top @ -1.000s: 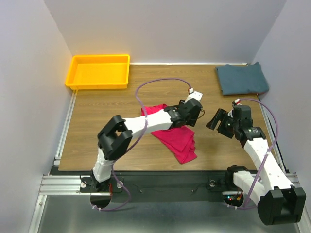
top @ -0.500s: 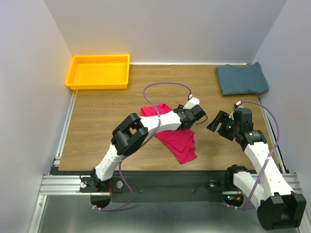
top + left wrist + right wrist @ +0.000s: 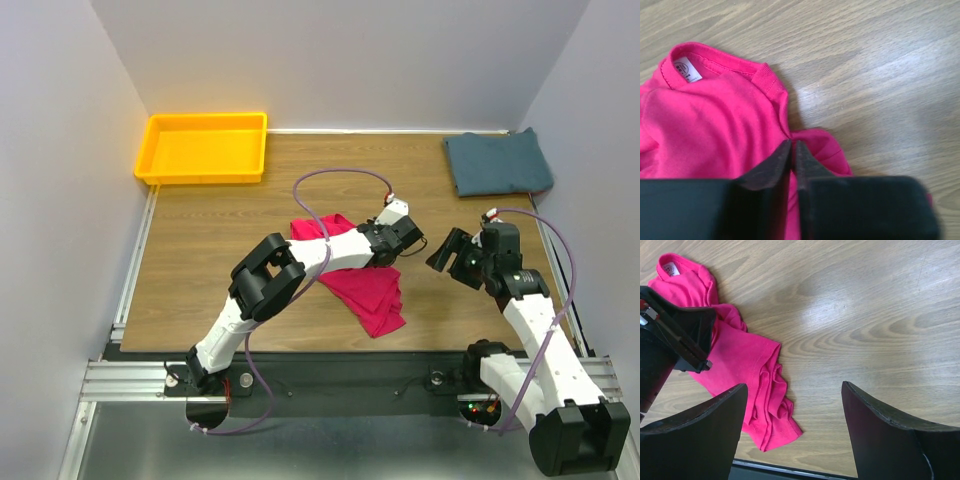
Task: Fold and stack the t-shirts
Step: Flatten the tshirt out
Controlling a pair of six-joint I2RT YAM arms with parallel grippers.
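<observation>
The crimson-pink t-shirt (image 3: 372,296) lies crumpled in the middle of the table, its collar and label (image 3: 689,70) toward the far left. My left gripper (image 3: 386,256) is down on its right edge, and in the left wrist view the gripper (image 3: 792,146) is shut on a fold of the pink cloth (image 3: 715,115). My right gripper (image 3: 446,252) hovers open just right of the shirt. Between its fingers (image 3: 794,385) I see the shirt's rumpled hem (image 3: 765,405) on the left, with bare wood beside it. The folded teal-blue t-shirt (image 3: 497,163) lies at the far right corner.
A yellow tray (image 3: 205,150) stands at the far left corner. Grey walls close in the table on three sides. The left arm's purple cable (image 3: 335,180) loops over the table's middle. The left gripper's black body (image 3: 675,340) shows in the right wrist view.
The left arm reached down onto the shirt's right edge, then its jaws closed on the cloth. The right gripper barely moved and stayed open.
</observation>
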